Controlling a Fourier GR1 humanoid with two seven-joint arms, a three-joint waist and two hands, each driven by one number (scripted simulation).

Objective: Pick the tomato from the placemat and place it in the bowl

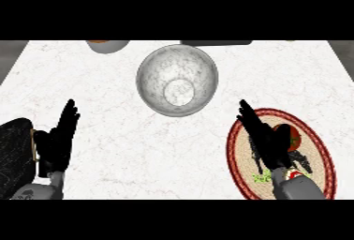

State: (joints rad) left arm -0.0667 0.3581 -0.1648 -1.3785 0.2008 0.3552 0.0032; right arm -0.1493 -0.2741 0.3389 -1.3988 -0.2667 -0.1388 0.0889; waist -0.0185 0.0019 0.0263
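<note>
Nearest you, both grey forearms come in from the lower edge, each cut off just below the wrist. Your right hand (266, 140) lies over the left part of the placemat (318, 145), fingers straight and pointing up and to the left, holding nothing. The tomato (289, 136) sits on the placemat just to the right of that hand; the hand covers its left side, so you cannot tell from here whether the thumb touches it. Only a red curve with a dark green patch on top shows. The placemat is a woven oval with a red border, and the forearm hides part of its lower end, where a small green and red printed patch is too small to make out. At the left, your left hand (59, 138) rests open on the counter (138, 150), fingers straight and up, empty. A dark object (15, 154) beside it is cut off by the left edge, so you cannot tell what it is. Farther up, well apart from the tomato, the bowl (178, 79) stands at the centre, grey and marbled, with nothing in it. Beyond it, along the far edge, a small round dish (108, 45) and a flat grey shape (216, 42) are cut off at the top.
</note>
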